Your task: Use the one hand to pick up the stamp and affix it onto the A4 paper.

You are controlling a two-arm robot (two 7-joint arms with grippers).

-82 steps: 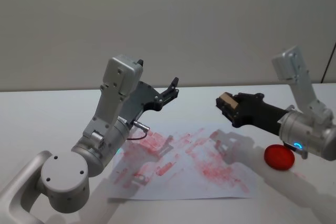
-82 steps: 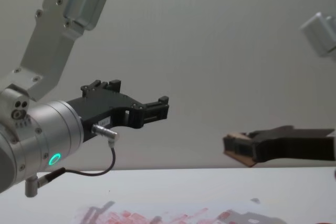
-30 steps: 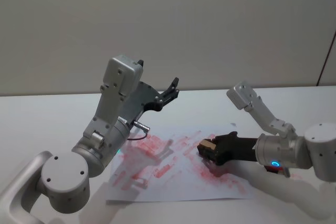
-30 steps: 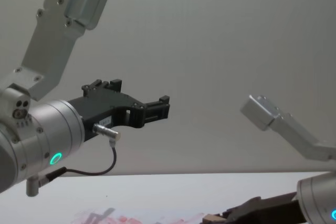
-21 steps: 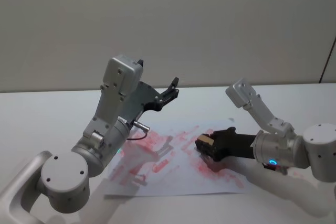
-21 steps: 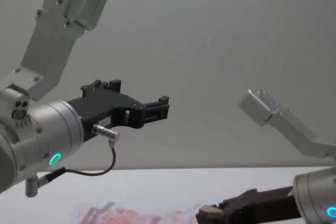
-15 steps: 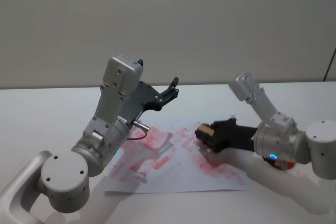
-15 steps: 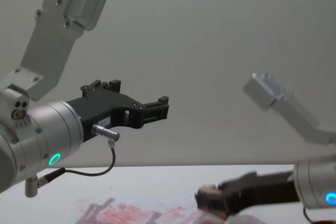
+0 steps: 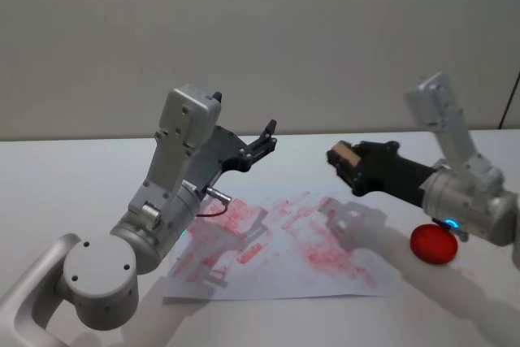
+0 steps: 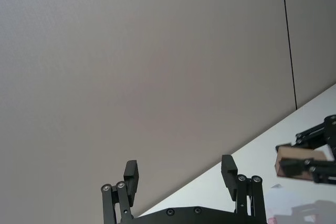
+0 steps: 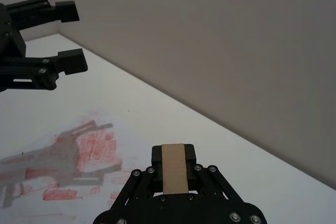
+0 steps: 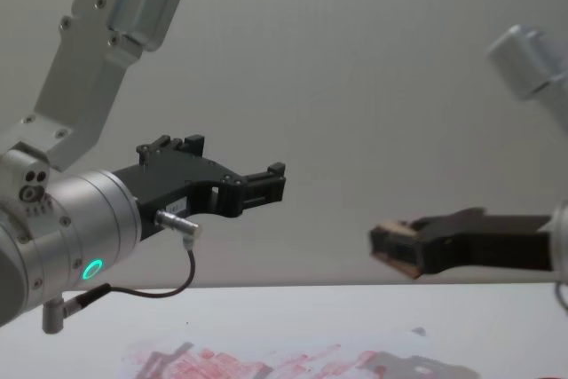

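The right hand (image 9: pixel 344 163) is squeezed shut on the stamp (image 9: pixel 346 153). It holds the stamp up in the air over the far right corner of the A4 paper (image 9: pixel 284 262), not touching it. The paper lies flat on the bench (image 9: pixel 65 176). The left hand (image 9: pixel 266 137) hangs high near the paper's far edge, fingers wide apart, holding nothing.

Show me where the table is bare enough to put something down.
Bare table lies left of the A4 paper, and in the strip between the paper's far edge and the wall, below the raised left gripper. Crowded: right of the paper, where a red round object sits near the right gripper holding the stamp.
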